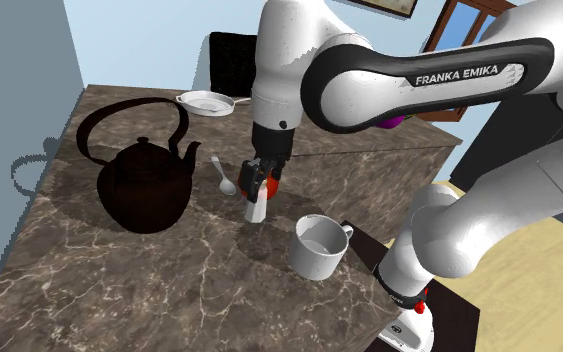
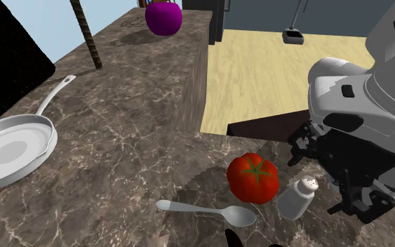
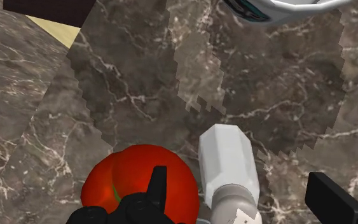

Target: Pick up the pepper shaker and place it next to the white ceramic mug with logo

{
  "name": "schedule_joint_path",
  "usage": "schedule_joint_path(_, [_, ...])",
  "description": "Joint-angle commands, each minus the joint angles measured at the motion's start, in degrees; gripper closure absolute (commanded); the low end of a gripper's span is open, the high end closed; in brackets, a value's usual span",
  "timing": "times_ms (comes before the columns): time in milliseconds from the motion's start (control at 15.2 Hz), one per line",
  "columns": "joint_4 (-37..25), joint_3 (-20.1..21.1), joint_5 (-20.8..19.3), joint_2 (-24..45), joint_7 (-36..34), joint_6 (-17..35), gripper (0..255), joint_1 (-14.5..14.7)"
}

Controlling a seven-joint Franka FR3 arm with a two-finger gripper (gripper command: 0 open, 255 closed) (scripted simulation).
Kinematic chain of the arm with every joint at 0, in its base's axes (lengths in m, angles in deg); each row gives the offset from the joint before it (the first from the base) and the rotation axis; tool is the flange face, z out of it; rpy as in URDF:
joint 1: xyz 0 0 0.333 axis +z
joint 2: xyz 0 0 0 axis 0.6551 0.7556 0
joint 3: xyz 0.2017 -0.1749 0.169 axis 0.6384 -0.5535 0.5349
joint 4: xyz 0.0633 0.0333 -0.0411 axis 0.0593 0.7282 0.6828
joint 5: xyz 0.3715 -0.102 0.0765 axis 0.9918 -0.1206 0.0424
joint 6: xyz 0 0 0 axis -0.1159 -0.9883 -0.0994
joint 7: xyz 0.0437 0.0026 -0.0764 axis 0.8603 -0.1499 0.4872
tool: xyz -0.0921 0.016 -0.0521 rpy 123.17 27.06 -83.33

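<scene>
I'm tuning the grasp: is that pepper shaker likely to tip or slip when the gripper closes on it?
It may tip: the shaker stands upright, tall and narrow. Its smooth sides could slip. The tomato close beside it might roll if nudged.

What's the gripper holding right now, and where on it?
Nothing: the gripper is open, its fingers either side of the pepper shaker without touching it.
</scene>
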Motion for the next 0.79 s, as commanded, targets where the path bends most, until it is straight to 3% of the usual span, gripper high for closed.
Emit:
schedule_joint_path(0, [-1.76, -0.13, -0.04, -0.22, 0.01, -1.98, 0, -0.01])
schedule_joint_path(198, [-7.02, -0.41, -0.23, -0.38, -0.02, -7.38, 0, -0.09])
schedule_joint_path(726, [-7.02, -0.41, -0.23, -0.38, -0.02, -7.38, 0, -0.09])
